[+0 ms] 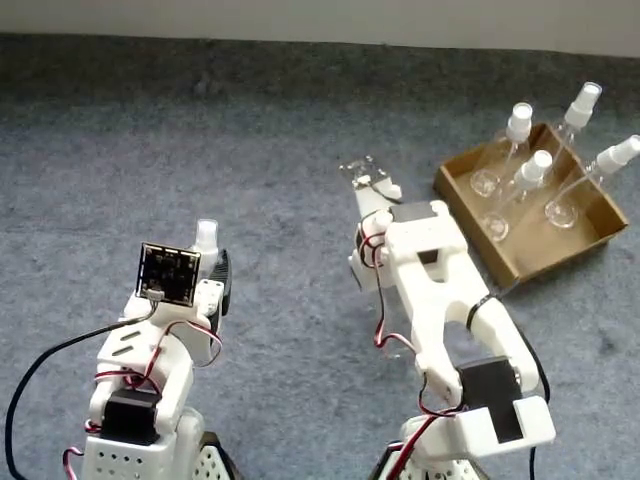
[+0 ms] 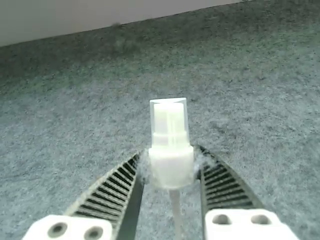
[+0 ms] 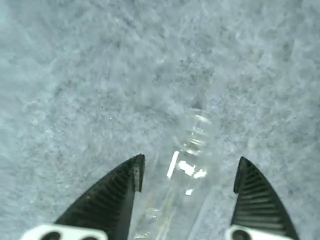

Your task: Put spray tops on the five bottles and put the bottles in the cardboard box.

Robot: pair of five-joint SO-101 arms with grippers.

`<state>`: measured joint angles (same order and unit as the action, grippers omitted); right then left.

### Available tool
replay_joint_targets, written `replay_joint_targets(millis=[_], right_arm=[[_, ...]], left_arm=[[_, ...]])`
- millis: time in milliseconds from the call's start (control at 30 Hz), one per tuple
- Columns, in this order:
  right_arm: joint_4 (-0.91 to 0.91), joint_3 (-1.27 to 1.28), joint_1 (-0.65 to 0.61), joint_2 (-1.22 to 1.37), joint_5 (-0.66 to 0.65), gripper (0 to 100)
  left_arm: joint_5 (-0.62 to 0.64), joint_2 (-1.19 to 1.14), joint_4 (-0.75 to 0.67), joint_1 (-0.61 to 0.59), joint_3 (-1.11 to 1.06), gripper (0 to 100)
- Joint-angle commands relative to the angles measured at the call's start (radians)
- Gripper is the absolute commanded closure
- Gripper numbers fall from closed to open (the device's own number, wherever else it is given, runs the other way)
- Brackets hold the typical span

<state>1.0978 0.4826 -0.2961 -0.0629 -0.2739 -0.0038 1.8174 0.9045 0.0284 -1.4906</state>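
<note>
My left gripper is shut on a white spray top with a clear cap, its thin tube hanging down between the fingers. From above, that spray top sticks up at the left gripper, over the grey carpet. A clear bottle without a top lies between the spread fingers of my right gripper, which is open, neck pointing away. In the high view the right gripper sits mid-table, left of the cardboard box. Several capped bottles stand in the box.
Grey carpet covers the whole table. The box sits at the far right, its near corner close to the right arm's forearm. Open carpet lies between the two arms and toward the far left.
</note>
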Motion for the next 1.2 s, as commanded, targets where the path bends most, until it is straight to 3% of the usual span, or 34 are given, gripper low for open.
replay_joint_targets(millis=[0, 400, 933, 1167], right_arm=[[0.018, -0.074, -0.008, -0.012, -0.008, 75.4], [0.068, -0.082, -0.008, 0.012, -0.005, 75.4], [0.348, -0.539, -0.004, 0.375, 0.058, 75.7], [0.352, -0.544, -0.008, 0.375, 0.219, 75.5]], left_arm=[[0.012, 0.008, -0.015, -0.01, 0.007, 96], [0.012, 0.007, -0.015, -0.01, 0.007, 96], [0.011, 0.007, -0.015, -0.01, 0.005, 96], [0.011, 0.007, -0.015, -0.01, 0.005, 96]])
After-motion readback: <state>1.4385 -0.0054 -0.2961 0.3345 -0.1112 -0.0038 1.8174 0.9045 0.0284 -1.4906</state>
